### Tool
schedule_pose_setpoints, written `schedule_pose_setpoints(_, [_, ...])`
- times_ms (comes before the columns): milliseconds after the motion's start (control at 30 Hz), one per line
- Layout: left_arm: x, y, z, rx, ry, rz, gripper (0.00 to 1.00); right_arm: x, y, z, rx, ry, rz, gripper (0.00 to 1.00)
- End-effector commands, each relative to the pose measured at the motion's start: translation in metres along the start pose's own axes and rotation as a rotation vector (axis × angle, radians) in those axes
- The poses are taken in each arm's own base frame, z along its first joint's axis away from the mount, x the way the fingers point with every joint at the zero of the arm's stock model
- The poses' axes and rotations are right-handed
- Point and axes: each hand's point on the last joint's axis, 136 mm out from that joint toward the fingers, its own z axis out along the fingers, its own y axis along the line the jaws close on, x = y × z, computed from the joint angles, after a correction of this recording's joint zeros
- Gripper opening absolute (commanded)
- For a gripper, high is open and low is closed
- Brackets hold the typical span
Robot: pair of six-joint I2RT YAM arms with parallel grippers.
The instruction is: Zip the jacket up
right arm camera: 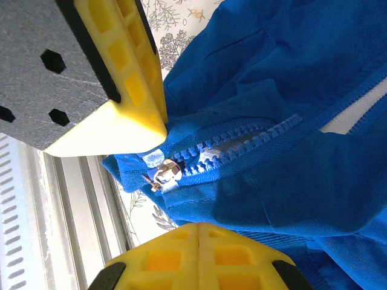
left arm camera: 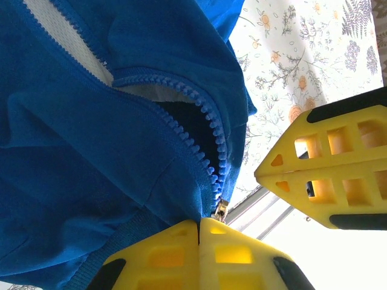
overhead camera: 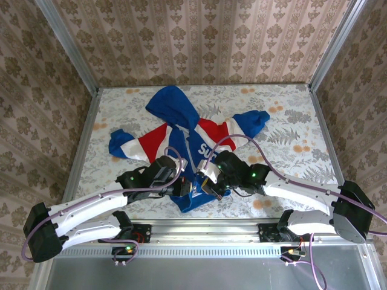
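Note:
The blue hooded jacket (overhead camera: 181, 124) lies flat on the table, hood at the far end and red-and-white sleeves spread out. Both grippers meet at its near hem. My left gripper (overhead camera: 184, 188) (left arm camera: 199, 225) is shut on the blue hem fabric, just beside the metal zipper slider (left arm camera: 221, 211). My right gripper (overhead camera: 210, 184) (right arm camera: 198, 228) is shut with its tips clear of the fabric, near the slider (right arm camera: 164, 174). The slider sits at the bottom of the zipper. Above it the blue teeth (right arm camera: 242, 140) spread apart. The right gripper's fingers (left arm camera: 326, 181) show in the left wrist view.
The floral table top (overhead camera: 290, 133) is bare to the right of the jacket. A metal rail (overhead camera: 199, 228) (right arm camera: 66, 211) runs along the near edge, right under the hem. Wallpapered walls (overhead camera: 36, 90) close in the left, right and far sides.

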Motion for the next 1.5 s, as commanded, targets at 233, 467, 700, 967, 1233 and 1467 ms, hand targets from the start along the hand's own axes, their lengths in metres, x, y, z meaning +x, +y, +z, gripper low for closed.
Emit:
schedule_pose_setpoints(233, [-0.019,-0.007,-0.011,0.018,-0.095,-0.050,0.00,-0.011,0.009,-0.006,-0.044,-0.177,0.128,0.18])
schedule_pose_setpoints(467, [-0.042,-0.014,-0.020,-0.003,-0.187,-0.088,0.00,-0.018,0.006,-0.008,-0.012,-0.277,0.173,0.18])
schedule_pose_setpoints(700, [-0.059,-0.030,-0.022,0.018,-0.234,-0.079,0.00,-0.024,0.013,-0.007,-0.025,-0.305,0.169,0.17])
schedule_pose_setpoints(967, [-0.064,-0.045,-0.019,0.047,-0.230,-0.056,0.00,-0.031,-0.005,-0.007,0.069,-0.347,0.246,0.24])
schedule_pose_setpoints(1233, [-0.064,-0.051,-0.018,0.065,-0.231,-0.047,0.00,-0.038,-0.016,-0.004,0.122,-0.360,0.283,0.36])
schedule_pose_setpoints(1467, [-0.060,-0.045,-0.016,0.047,-0.222,-0.043,0.00,-0.033,-0.022,-0.006,0.167,-0.338,0.275,0.15])
